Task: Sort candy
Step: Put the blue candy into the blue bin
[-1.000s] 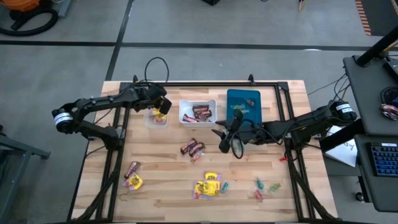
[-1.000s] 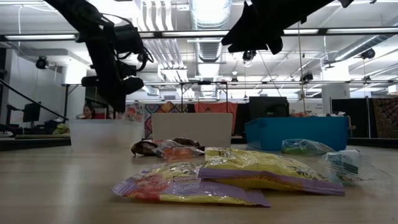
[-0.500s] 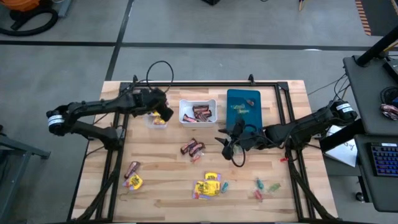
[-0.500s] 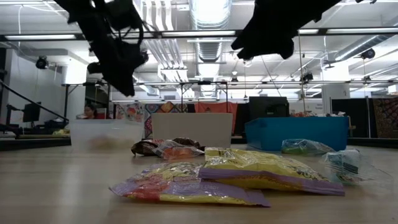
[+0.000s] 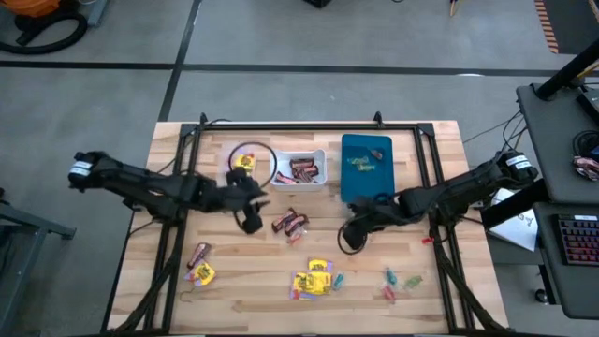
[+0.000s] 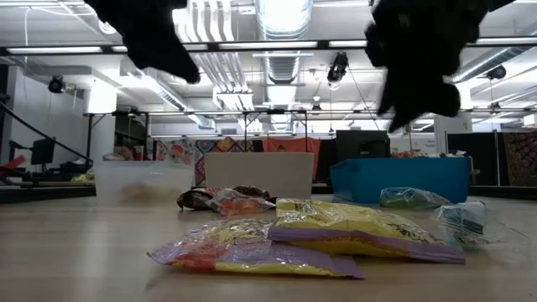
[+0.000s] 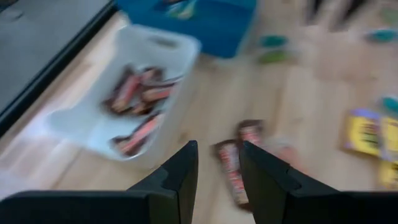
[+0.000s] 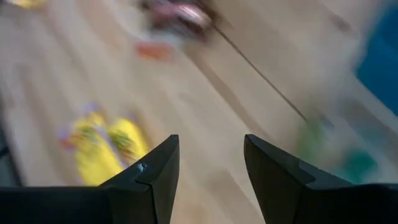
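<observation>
Candy lies loose on the wooden table: dark brown-red bars [image 5: 290, 223], yellow packets [image 5: 314, 279], another yellow packet [image 5: 199, 265] near the left, and green and red pieces [image 5: 398, 279]. My left gripper [image 5: 253, 221] hovers just left of the brown-red bars [image 7: 239, 168], open by a narrow gap [image 7: 219, 168], with nothing between its fingers. My right gripper [image 5: 349, 238] hangs open over bare wood right of those bars, fingers wide apart [image 8: 211, 163]; yellow packets [image 8: 106, 146] show beyond it.
At the far side stand three bins in a row: a clear one [image 5: 236, 174] with yellow candy, a white one [image 5: 279, 167] with brown-red bars, and a blue one [image 5: 367, 178]. A black frame [image 5: 309, 126] borders the table's far edge.
My left gripper has swung from over the clear bin toward the table's near edge and right, ending beside the loose brown-red bars. My right gripper has sunk a little toward the near edge and rolled about its own line. The candy on the table has stayed put.
</observation>
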{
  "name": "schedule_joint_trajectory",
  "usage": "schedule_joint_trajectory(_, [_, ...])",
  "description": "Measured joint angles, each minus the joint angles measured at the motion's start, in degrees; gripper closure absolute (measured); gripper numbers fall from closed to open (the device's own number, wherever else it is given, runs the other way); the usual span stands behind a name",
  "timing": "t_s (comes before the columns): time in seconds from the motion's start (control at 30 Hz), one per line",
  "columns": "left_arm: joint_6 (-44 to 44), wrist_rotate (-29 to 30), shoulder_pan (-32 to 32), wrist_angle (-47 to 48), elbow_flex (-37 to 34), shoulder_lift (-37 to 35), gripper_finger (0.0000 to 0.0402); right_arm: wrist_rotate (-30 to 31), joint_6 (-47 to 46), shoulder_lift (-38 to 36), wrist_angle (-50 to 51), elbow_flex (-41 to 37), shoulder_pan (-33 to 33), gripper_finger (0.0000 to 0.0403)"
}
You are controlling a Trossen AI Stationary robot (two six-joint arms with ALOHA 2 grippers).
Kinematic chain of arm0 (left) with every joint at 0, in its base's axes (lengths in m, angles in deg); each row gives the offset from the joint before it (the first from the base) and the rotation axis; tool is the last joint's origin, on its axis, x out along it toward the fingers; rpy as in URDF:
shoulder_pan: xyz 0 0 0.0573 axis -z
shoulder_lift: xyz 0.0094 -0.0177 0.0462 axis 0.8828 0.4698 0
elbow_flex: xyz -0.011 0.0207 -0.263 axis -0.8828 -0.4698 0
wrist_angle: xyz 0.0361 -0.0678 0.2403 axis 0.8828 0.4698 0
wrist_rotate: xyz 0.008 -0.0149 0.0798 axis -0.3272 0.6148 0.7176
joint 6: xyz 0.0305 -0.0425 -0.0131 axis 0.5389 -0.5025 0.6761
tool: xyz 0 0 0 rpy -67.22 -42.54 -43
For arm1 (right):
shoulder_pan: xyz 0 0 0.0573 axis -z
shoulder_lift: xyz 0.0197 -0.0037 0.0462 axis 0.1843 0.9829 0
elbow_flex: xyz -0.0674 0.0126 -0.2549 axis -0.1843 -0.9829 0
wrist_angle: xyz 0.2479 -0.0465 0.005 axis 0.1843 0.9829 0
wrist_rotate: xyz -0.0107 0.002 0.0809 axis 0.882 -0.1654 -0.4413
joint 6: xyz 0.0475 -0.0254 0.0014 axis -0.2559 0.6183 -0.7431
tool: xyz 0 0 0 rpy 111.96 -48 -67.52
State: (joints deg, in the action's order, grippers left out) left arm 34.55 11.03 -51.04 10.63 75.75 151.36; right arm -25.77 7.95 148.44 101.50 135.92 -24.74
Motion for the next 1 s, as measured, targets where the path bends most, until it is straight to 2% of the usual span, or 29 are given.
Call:
schedule_joint_trajectory(0.2, [1.1, 0.1, 4.2, -3.0, -0.1, 1.0, 0.03, -10.0, -7.9, 0.9, 19.8, 2.7, 0.4, 0.0232])
schedule_joint_trajectory(0.33, [0.8, 0.3, 4.1, -2.9, -0.1, 1.1, 0.03, -19.0, -9.6, 3.3, 26.7, 5.3, -1.4, 0.0232])
schedule_joint_trajectory(0.43, [0.9, 1.5, 4.1, -3.0, -0.2, 1.1, 0.03, -23.5, -10.2, 5.3, 28.2, 6.9, -3.6, 0.0232])
schedule_joint_trajectory(0.67, [1.1, 5.7, 4.1, -3.0, -0.3, 1.1, 0.03, -29.5, -13.7, 9.5, 28.4, 7.4, -10.4, 0.0232])
schedule_joint_trajectory(1.0, [2.0, 6.2, 4.1, -3.0, -0.3, 1.1, 0.03, -30.3, -24.6, 12.6, 27.4, 6.8, -16.9, 0.0232])
